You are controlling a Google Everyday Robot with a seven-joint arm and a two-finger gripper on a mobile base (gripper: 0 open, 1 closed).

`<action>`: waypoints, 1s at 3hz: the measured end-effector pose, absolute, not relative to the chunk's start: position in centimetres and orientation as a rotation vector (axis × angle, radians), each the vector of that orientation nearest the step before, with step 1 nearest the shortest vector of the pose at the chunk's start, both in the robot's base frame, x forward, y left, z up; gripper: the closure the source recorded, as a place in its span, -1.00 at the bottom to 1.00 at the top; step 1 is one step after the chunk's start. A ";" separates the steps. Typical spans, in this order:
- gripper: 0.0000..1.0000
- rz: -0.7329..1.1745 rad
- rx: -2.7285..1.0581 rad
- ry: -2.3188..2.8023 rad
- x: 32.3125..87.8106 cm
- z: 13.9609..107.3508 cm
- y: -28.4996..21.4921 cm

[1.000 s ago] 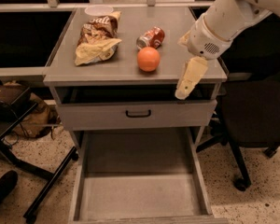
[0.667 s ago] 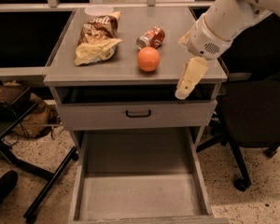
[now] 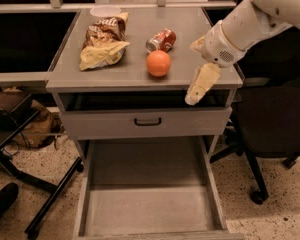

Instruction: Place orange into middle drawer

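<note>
The orange (image 3: 158, 63) sits on the grey cabinet top (image 3: 140, 76), near the front edge and just in front of a red soda can (image 3: 161, 39). The middle drawer (image 3: 150, 209) is pulled out wide below, with its flat grey bottom showing. My gripper (image 3: 199, 81) hangs at the cabinet top's front right corner, pointing down and left. It is to the right of the orange, apart from it, and holds nothing that I can see.
A chip bag (image 3: 104, 41) lies at the left of the top, with a white dish (image 3: 105, 10) behind it. A closed drawer front with a black handle (image 3: 147, 121) sits above the open drawer. A black office chair (image 3: 270, 129) stands at the right, and chair legs (image 3: 45, 184) at the left.
</note>
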State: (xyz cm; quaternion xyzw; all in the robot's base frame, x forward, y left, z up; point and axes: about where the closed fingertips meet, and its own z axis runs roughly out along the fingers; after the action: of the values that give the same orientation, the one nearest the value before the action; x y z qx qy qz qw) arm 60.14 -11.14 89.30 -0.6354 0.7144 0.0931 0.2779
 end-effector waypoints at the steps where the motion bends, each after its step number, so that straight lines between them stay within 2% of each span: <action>1: -1.00 0.292 -1.650 1.862 63.6 88.3 -9.8; 2: -1.00 0.296 -1.649 1.766 69.3 88.4 -6.0; 3: -1.00 0.311 -1.653 1.764 69.6 87.9 -5.7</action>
State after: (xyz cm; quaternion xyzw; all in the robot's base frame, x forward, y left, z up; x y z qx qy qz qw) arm 69.57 -5.70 87.94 -0.6364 0.6795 0.1196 0.3449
